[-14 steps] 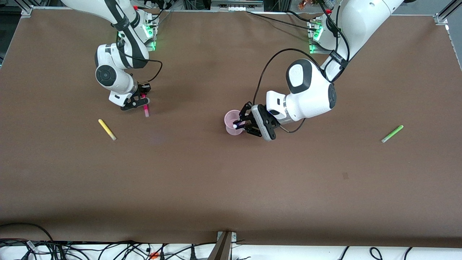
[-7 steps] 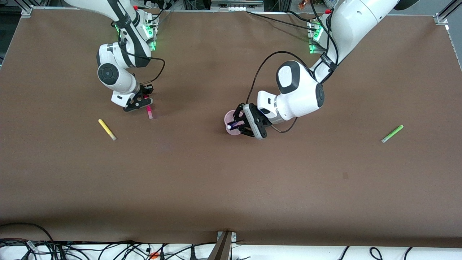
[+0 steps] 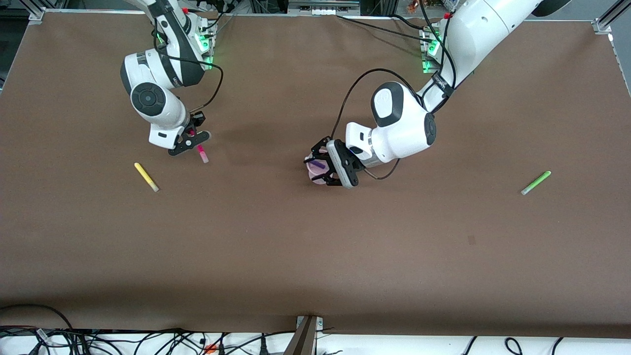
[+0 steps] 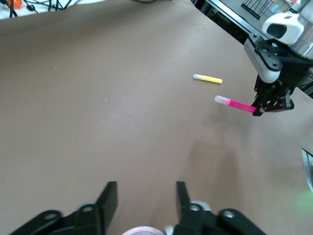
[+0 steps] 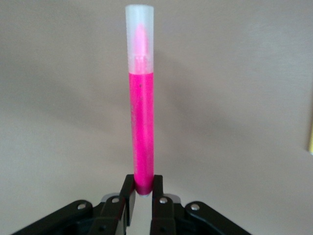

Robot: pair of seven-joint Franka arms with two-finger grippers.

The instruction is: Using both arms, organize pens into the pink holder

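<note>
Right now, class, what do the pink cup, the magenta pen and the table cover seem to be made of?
Pink cup: probably thin plastic, translucent, since a purple pen shows through it.
Magenta pen: likely plastic, with a smooth glossy barrel and a frosted see-through cap.
Table cover: matte brown sheet, perhaps paper or felt; no shine, and the material stays uncertain.

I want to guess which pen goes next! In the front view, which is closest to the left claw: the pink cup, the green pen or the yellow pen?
From the left claw:
1. Pink cup: right under it.
2. Yellow pen: toward the right arm's end of the table.
3. Green pen: toward the left arm's end, a bit farther off.
</note>
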